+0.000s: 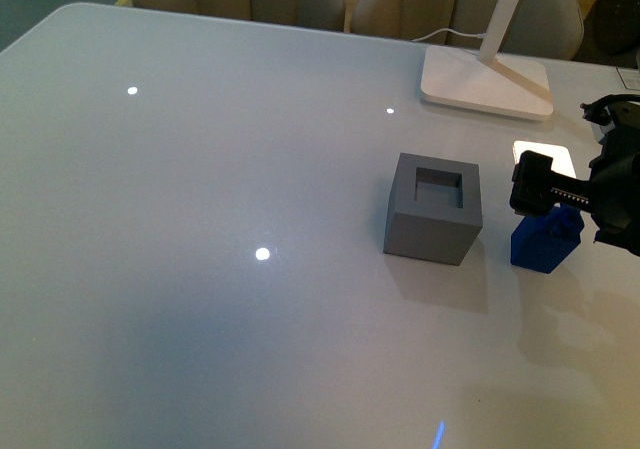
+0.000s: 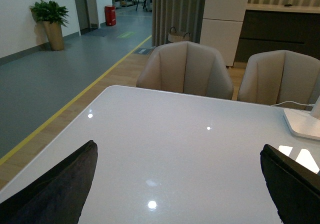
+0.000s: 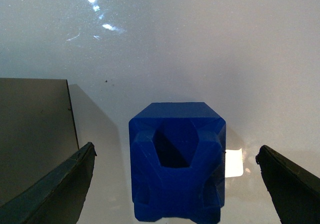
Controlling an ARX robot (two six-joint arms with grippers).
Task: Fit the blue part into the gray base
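Table: white, glossy, with a broad bare stretch left of the gray base. Chairs stand behind the far edge, and a white lamp base sits near it.
Gray base: upright, square hole facing up.
Blue part: on the table just right of the base, narrow gap between.
Right hand: spread wide, a finger on either side of the blue part, not touching it.
Left hand: spread wide over bare table.
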